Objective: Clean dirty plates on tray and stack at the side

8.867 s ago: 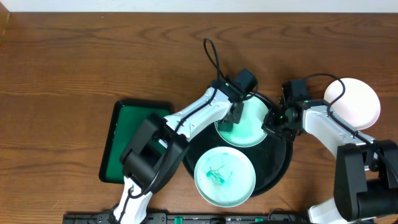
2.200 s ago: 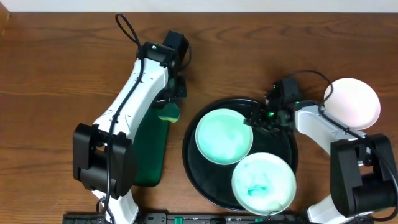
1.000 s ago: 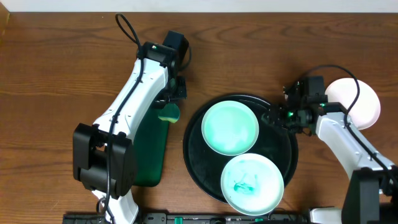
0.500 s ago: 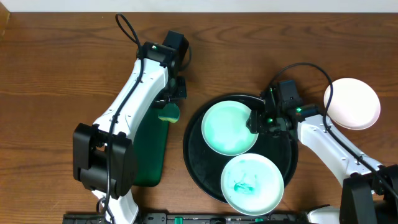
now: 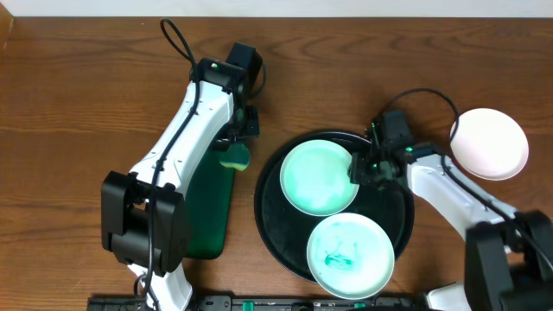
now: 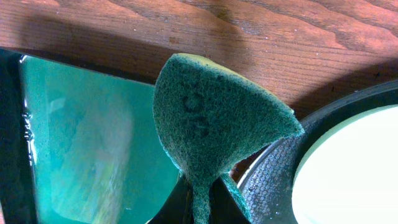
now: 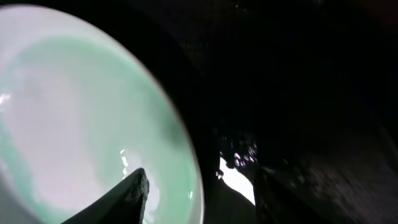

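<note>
The black tray (image 5: pixel 396 207) holds two plates. The upper plate (image 5: pixel 316 178) is washed pale green; the lower plate (image 5: pixel 350 250) has a turquoise smear in its middle. A third, plain white plate (image 5: pixel 489 143) lies on the wood at the right. My right gripper (image 5: pixel 362 168) is at the upper plate's right rim. In the right wrist view its jaws (image 7: pixel 199 174) stand open astride that rim, one finger (image 7: pixel 132 193) over the plate (image 7: pixel 81 112), the other over the tray (image 7: pixel 298 93). My left gripper (image 5: pixel 237 140) is shut on a green sponge (image 5: pixel 233 157) (image 6: pixel 211 118).
A rectangular green tray (image 5: pixel 207 226) lies left of the black tray, partly under my left arm; the sponge hangs over its right edge (image 6: pixel 93 143). The black tray's rim (image 6: pixel 280 168) lies just right of the sponge. Bare wood surrounds both trays.
My right gripper has moved left from the tray's right edge to the upper plate's rim. The plates and my left arm have stayed where they were over the last second.
</note>
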`<state>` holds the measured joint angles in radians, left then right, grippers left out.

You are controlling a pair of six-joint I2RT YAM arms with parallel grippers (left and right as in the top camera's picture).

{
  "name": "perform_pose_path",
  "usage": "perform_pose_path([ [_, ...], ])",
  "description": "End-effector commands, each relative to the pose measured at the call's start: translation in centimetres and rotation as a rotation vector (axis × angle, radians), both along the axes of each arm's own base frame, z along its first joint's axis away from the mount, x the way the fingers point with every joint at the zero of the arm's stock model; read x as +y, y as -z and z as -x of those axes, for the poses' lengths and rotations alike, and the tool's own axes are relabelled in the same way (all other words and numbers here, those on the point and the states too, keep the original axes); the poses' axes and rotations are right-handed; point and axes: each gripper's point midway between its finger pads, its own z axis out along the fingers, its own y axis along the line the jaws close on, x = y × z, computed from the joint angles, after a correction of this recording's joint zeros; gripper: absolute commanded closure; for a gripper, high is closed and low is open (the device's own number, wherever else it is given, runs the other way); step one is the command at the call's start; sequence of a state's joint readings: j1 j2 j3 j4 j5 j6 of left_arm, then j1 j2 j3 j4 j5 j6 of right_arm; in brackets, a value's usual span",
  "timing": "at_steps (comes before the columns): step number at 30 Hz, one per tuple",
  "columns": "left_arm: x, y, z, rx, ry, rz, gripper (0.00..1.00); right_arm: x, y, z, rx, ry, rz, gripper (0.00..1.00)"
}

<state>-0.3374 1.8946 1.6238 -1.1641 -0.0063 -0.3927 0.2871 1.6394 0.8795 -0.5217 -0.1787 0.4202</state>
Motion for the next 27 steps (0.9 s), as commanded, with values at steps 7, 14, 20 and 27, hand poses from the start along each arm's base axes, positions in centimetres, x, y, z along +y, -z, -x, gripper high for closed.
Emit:
perform_pose_path([
  [7, 0.2, -0.1, 0.1, 0.001, -0.011, -0.006, 0.93, 2.3, 0.8, -0.5, 0.005, -0.010, -0.106, 0.50],
  [14, 0.2, -0.1, 0.1, 0.001, -0.011, -0.006, 0.93, 2.4, 0.7, -0.6, -0.003, -0.011, -0.108, 0.56],
  [20, 0.2, -0.1, 0.1, 0.002, -0.007, -0.006, 0.93, 2.3, 0.9, -0.5, 0.007, 0.018, -0.106, 0.70],
  [27, 0.3, -0.1, 0.3, 0.006, -0.007, -0.007, 0.93, 2.4, 1.9, 0.0, 0.009, 0.058, -0.122, 0.79],
])
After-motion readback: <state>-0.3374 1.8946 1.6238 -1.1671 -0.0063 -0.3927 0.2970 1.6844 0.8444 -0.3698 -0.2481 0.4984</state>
